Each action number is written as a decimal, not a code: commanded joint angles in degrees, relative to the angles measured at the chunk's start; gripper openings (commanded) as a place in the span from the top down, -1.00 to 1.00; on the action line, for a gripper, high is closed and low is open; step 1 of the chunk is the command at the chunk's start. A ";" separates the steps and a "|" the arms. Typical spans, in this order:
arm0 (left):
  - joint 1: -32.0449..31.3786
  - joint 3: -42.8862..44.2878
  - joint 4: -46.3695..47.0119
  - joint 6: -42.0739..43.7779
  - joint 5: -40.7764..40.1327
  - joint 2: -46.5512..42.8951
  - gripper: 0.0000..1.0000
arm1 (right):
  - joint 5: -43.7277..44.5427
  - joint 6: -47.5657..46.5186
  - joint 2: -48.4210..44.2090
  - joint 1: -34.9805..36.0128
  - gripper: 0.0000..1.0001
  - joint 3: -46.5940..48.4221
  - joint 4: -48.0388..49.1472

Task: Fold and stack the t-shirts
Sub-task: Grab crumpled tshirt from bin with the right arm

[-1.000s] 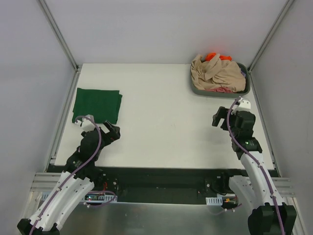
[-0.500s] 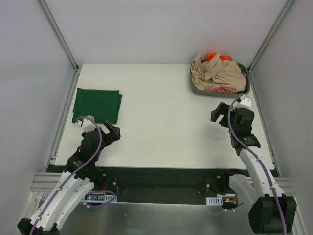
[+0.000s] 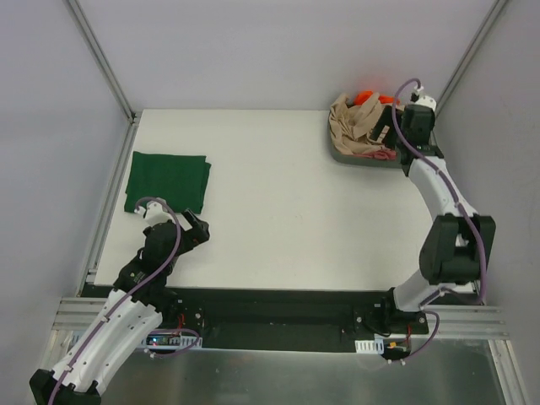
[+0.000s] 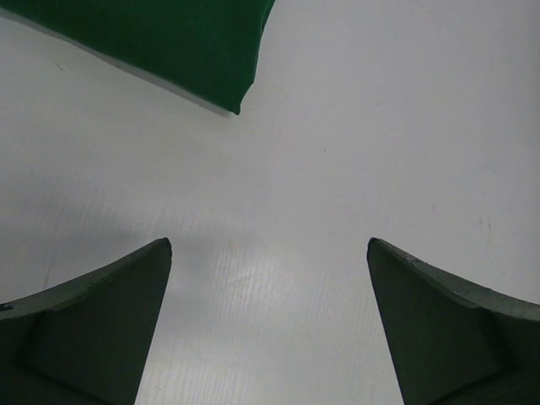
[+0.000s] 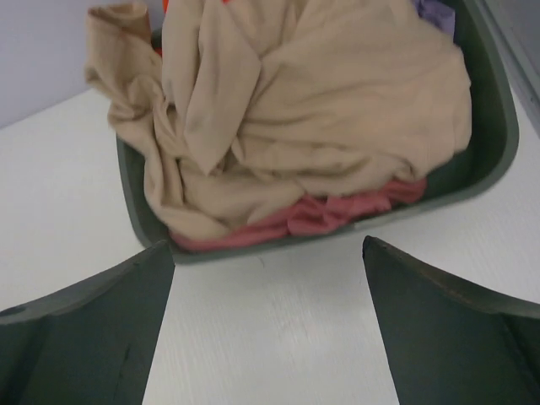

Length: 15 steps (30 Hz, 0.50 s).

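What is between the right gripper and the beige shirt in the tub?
Nothing visible. The open right gripper faces the tub, and the beige shirt lies uncovered on top of the pile.

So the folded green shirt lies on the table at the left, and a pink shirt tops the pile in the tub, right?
No: the beige t-shirt tops the pile in the tub; the pink t-shirt peeks out beneath it, as the right wrist view shows. The rest is right.

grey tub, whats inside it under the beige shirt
A crumpled beige t-shirt fills the top of the tub. A pink t-shirt peeks out beneath it at the near wall, with orange cloth and lavender cloth at the far side. Anything deeper is covered.
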 commanded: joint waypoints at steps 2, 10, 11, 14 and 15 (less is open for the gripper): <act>0.05 0.34 0.74 -0.13 -0.22 -1.47 -0.98 | 1.31 -4.47 18.56 -1.47 -0.97 20.36 -5.83; 0.05 -0.02 0.74 -0.66 -1.72 -1.39 -0.98 | -3.25 -3.07 37.04 -1.47 -0.81 41.12 -9.62; 0.05 -0.02 0.74 -0.66 -1.81 -1.13 -0.98 | -4.66 -1.68 38.53 -1.39 -0.70 42.53 -9.61; 0.05 0.25 0.74 -0.66 -1.98 -0.25 -0.98 | -9.22 -1.49 40.48 -1.47 -0.06 45.96 -10.49; 0.05 0.33 0.74 -0.57 -1.81 0.02 -0.98 | -10.46 -2.19 40.22 -1.39 0.22 46.32 -10.23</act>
